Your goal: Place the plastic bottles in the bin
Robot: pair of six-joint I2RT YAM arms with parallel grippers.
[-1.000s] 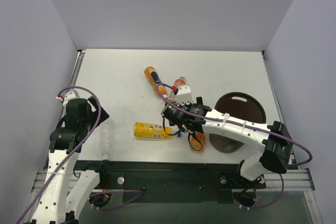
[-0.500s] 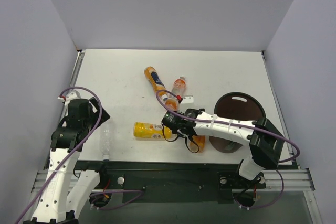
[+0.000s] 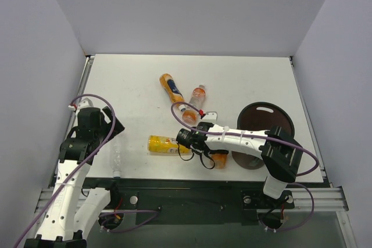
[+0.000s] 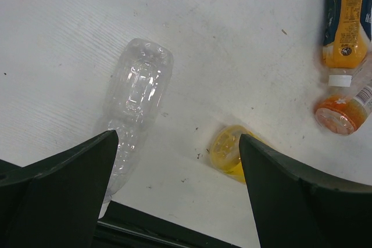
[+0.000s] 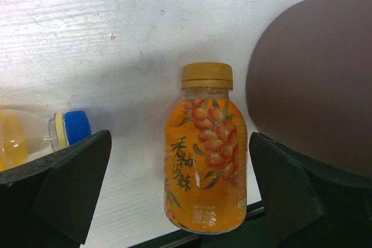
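Note:
The small orange bottle [image 5: 204, 155] with an orange cap lies between the fingers of my open right gripper [image 5: 180, 136], and neither finger touches it; from above that bottle [image 3: 220, 157] is by the table's near edge, beside the gripper [image 3: 212, 160]. The dark brown bin [image 3: 264, 123] stands just right of it. The yellow-labelled bottle [image 3: 165, 144] lies left of my right wrist. My left gripper [image 4: 177, 137] hovers open over bare table, the clear colourless bottle [image 4: 136, 103] under its left finger. An orange bottle with a blue band [image 3: 170, 86] and a clear one with orange liquid [image 3: 197, 94] lie farther back.
The bin's brown wall [image 5: 317, 85] fills the right side of the right wrist view, close to the right finger. The table's dark front rail [image 3: 174, 185] runs just below the clear bottle and the small orange bottle. Purple cables loop over both arms.
My right wrist has drawn back toward the near edge, from beside the two far bottles to the small orange bottle. The left arm has shifted slightly. Both grippers stayed open.

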